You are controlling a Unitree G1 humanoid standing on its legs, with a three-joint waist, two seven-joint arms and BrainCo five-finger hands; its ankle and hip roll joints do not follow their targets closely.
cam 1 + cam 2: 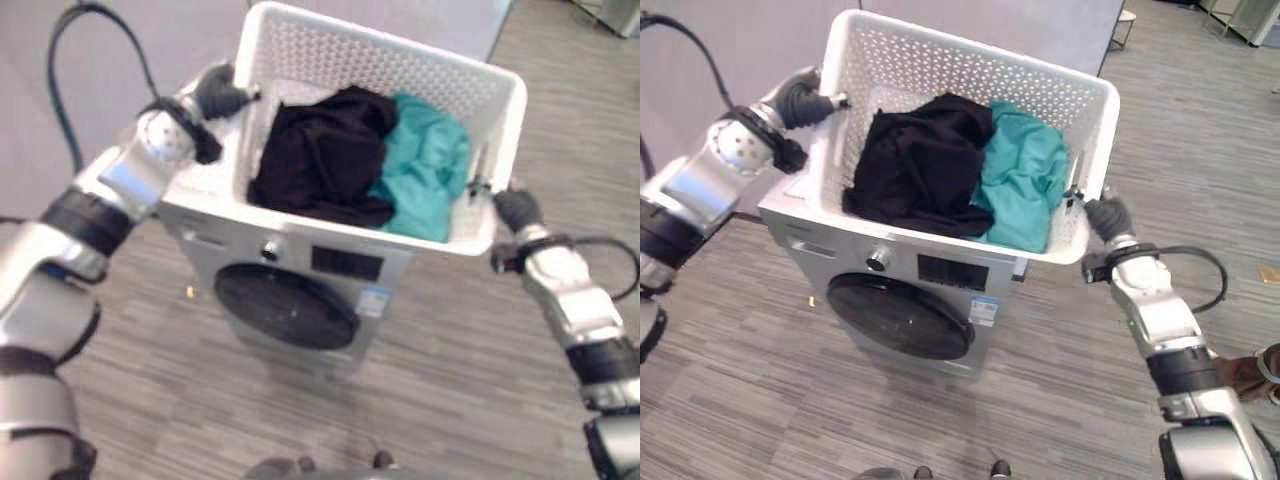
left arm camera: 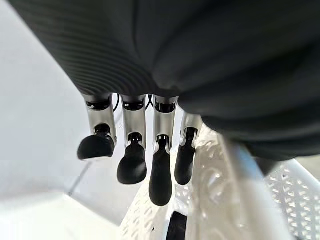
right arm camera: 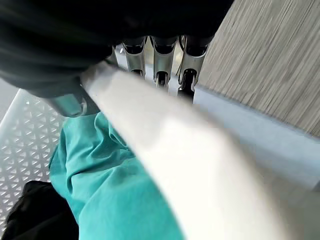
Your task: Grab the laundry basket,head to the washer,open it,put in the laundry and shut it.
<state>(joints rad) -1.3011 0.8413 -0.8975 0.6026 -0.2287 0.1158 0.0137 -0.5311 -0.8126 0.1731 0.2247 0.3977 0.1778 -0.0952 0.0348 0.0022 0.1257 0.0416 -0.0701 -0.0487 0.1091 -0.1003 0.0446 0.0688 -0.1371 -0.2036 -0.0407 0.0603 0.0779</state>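
Label (image 1: 985, 310) sticks on washer (image 1: 900, 300) front, print unreadable.

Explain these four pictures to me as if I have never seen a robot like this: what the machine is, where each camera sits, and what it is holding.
This is a two-legged humanoid robot with two silver arms. The two wide pictures come from its head camera's two eyes, looking down. In them the left hand and the right hand grip opposite ends of a white laundry basket, which sits above a silver washer with a round dark door, closed. Inside the basket lie a black garment and a teal garment. The two close pictures come from cameras on each wrist: the left shows dark-tipped fingers against the basket's wall, the right shows fingers behind the rim, with the teal cloth below.
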